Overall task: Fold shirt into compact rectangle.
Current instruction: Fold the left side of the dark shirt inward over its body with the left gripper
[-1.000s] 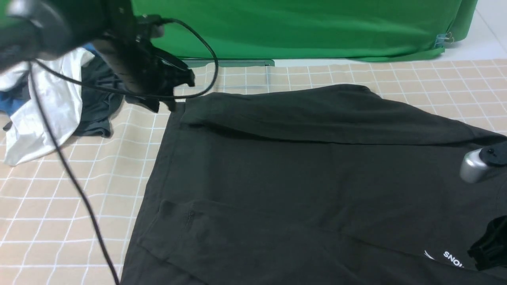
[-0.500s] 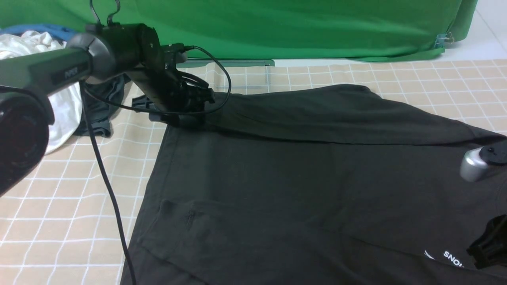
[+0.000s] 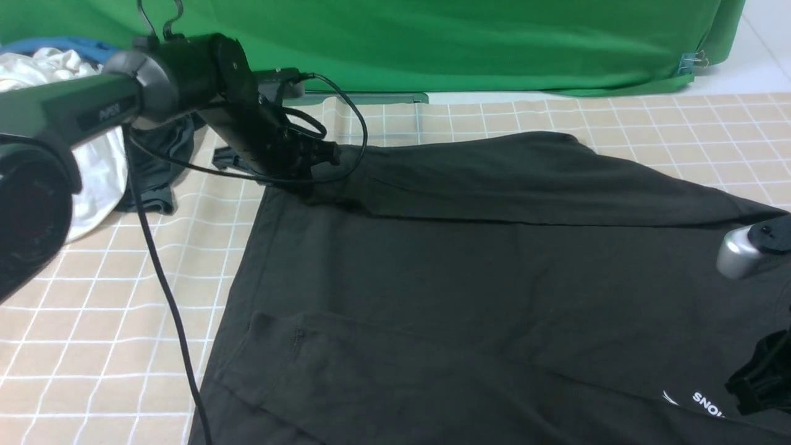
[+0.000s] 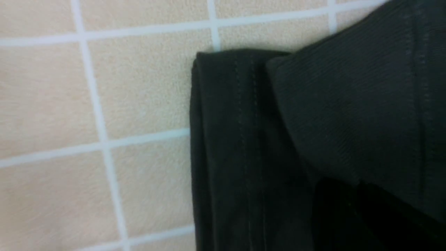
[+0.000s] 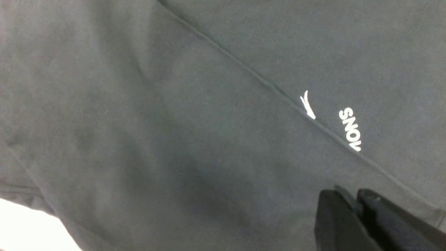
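While shirt [image 3: 494,278] lies on checked table [image 3: 93,309] before green backdrop [image 3: 463,43], left gripper [image 3: 306,176] pinches it, right gripper [image 5: 355,205] slightly open

White letters [image 3: 706,403] on the black T-shirt [image 3: 494,278], toward the table's [image 3: 93,309] near right corner, read "SNO"; the right wrist view gives "SNOV" [image 5: 350,129], the rest hidden. Pale lettering on the left arm [image 3: 110,114] is blurred, possibly a brand.

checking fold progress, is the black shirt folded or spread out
Partly folded: the shirt lies wide on the checked cloth, far and near edges turned in, the near fold hiding part of the print.
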Motion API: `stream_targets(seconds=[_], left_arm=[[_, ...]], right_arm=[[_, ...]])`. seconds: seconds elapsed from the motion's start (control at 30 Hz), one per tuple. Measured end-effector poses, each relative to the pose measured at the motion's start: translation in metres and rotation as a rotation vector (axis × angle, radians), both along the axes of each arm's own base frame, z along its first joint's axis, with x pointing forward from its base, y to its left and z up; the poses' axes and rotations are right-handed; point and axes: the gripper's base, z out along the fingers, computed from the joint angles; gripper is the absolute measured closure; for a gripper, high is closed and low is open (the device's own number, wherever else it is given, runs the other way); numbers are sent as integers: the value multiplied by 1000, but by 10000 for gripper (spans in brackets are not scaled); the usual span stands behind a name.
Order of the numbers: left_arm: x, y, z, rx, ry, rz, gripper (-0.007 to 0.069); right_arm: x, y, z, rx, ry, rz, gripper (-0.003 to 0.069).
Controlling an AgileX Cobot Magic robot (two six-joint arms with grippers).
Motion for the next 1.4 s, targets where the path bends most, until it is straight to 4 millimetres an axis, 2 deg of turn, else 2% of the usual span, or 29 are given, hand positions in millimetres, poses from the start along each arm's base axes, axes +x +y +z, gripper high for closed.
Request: stream_targets(seconds=[0.2, 0.4, 0.5, 0.73, 0.97, 1.17, 1.4], left_arm=[[-22, 3, 52, 6, 10, -47, 592], [-37, 7, 69, 46, 75, -80, 592], [-44, 9, 70, 63, 116, -90, 592], [-77, 16, 64, 68, 215, -49, 592], [-107, 21, 46, 64, 299, -8, 592], [-117, 23, 28, 64, 334, 20, 591], [-126, 24, 18, 63, 393, 25, 587]], right_arm=[[1, 0, 0, 2, -7, -1, 536], [1, 0, 0, 3, -14, -1, 533], [1, 0, 1, 4, -16, -2, 528], [2, 0, 1, 5, -22, -2, 515], [4, 1, 1, 10, -41, -4, 515], [4, 1, 2, 12, -51, -5, 511], [5, 1, 2, 13, -54, -6, 497]])
